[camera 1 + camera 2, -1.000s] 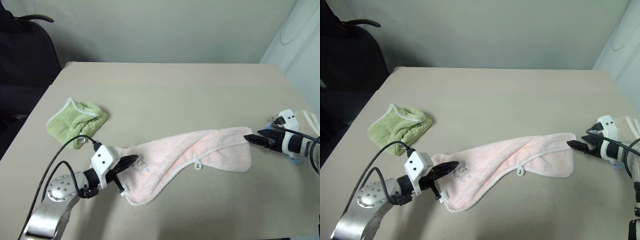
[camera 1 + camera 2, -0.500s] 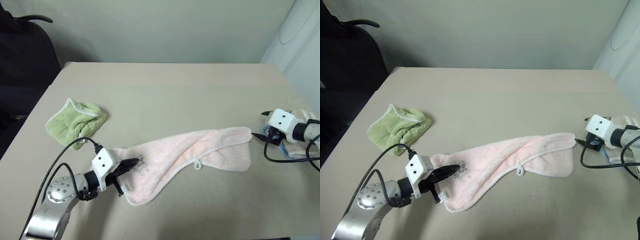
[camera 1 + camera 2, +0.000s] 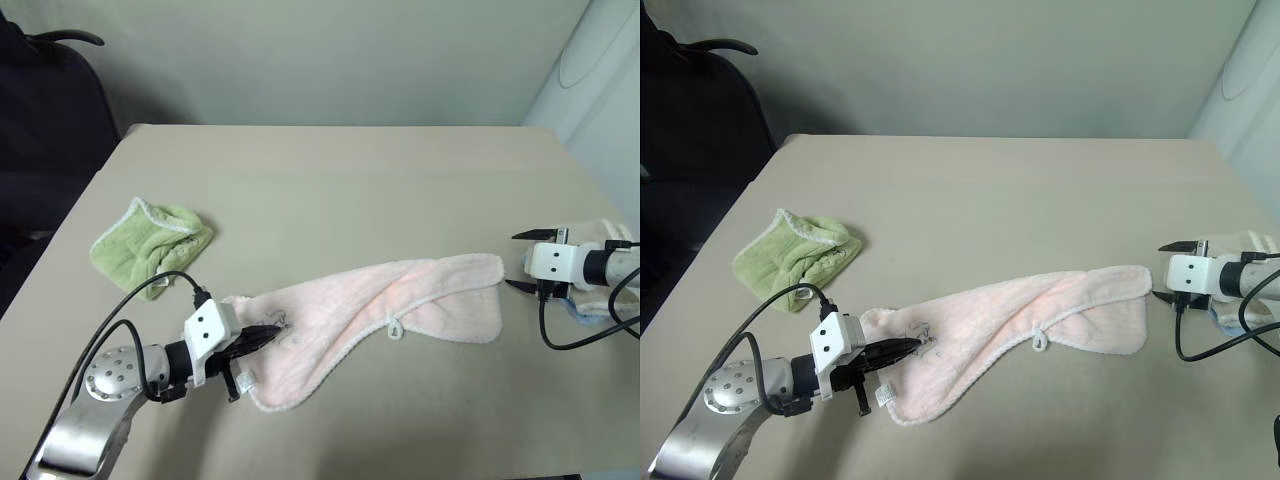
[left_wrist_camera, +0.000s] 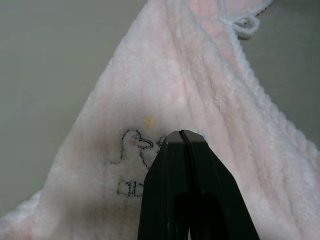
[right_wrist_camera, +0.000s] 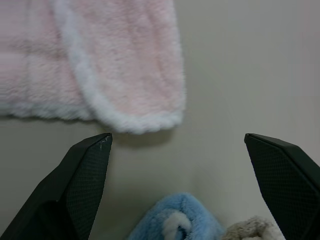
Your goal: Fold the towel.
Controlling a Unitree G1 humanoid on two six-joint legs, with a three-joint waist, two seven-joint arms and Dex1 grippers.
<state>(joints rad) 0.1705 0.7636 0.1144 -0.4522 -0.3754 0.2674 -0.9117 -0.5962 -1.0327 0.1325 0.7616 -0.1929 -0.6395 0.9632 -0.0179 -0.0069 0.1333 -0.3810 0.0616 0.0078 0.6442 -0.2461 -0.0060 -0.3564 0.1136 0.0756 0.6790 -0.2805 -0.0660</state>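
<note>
The pink towel lies rumpled lengthwise, left hand shut but empty over its embroidered end, right hand spread wide.

Fluffy pink terry towel, matt beige table, nubby green cloth

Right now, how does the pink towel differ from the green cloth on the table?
The towel is pale pink and lies stretched out long across the table; the green cloth is lime and bunched into a small heap. The left gripper is shut, empty, above the towel's embroidered end; the green cloth lies untouched. Both are terry with white trim.
</note>
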